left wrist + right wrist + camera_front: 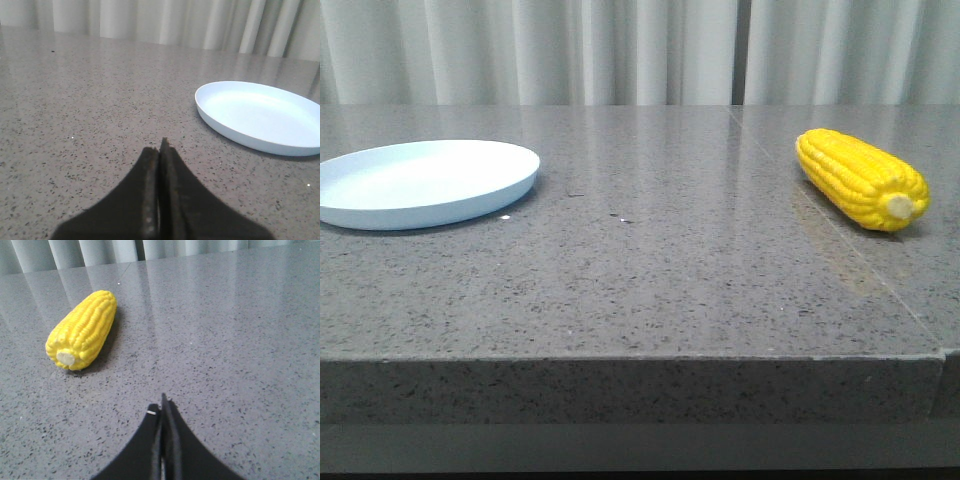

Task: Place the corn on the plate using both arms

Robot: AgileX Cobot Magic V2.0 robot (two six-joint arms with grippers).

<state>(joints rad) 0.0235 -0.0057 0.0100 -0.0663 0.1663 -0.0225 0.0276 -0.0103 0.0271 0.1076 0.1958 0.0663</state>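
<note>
1. Table [650, 270]: grey speckled stone, carries both task items.
2. Plate [470, 205]: empty; nothing delivered yet.
3. Corn [861, 178]: lies flat on the table, well apart from the plate, on the right arm's side, stub end toward the camera. Ungrasped.
4. Left gripper [160, 150]: jaws together, near the plate.
5. Right gripper [162, 407]: jaws together, empty, near the corn. Whole task apparently remains.

Left gripper [160, 150] jaws closed near plate [260, 116].

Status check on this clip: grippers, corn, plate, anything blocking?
Left gripper shut, empty. Right gripper shut, empty. Corn lying on the table's right side; plate far left, bare. Nothing between them.
</note>
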